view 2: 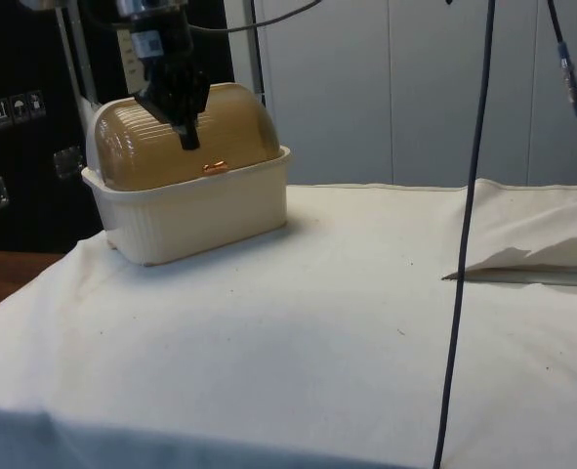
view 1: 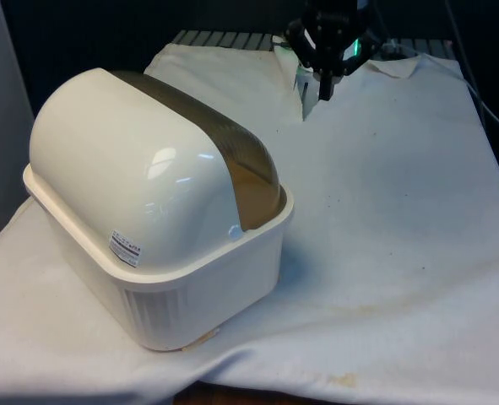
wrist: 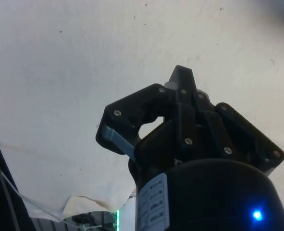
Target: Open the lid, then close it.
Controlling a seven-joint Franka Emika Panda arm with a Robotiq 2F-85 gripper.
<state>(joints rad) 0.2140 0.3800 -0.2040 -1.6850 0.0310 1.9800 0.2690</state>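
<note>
- Nearest the front camera stands the bread box point(view 1: 160, 224), a cream tub with ribbed walls, close to the table's near edge on the front view's left; its back faces that camera, with a small white label point(view 1: 126, 250) low on the shell.
- Its domed top is a cream rear shell with the translucent amber-brown lid point(view 1: 224, 160) rolled down over the far side; in the side view the lid point(view 2: 185, 137) reaches the tub's rim and a small copper-coloured handle point(view 2: 216, 168) sits at its lower edge, so the lid is down.
- Farther back, towards the table's far edge, the gripper point(view 1: 322, 83) hangs above the white cloth point(view 1: 384, 194), pointing downward with a slight tilt.
- From the side, the gripper point(view 2: 188, 137) appears in front of the lid's ribbed face, above the handle; whether it touches the lid cannot be told, and the front view puts it apart from the box.
- At the wrist the gripper point(wrist: 182, 79) has its fingers drawn together with nothing between them, over bare cloth point(wrist: 60, 72).
- On the side view's right, a dark cable point(view 2: 469, 234) hangs down before the camera, and the cloth is folded up near that edge of the table.
</note>
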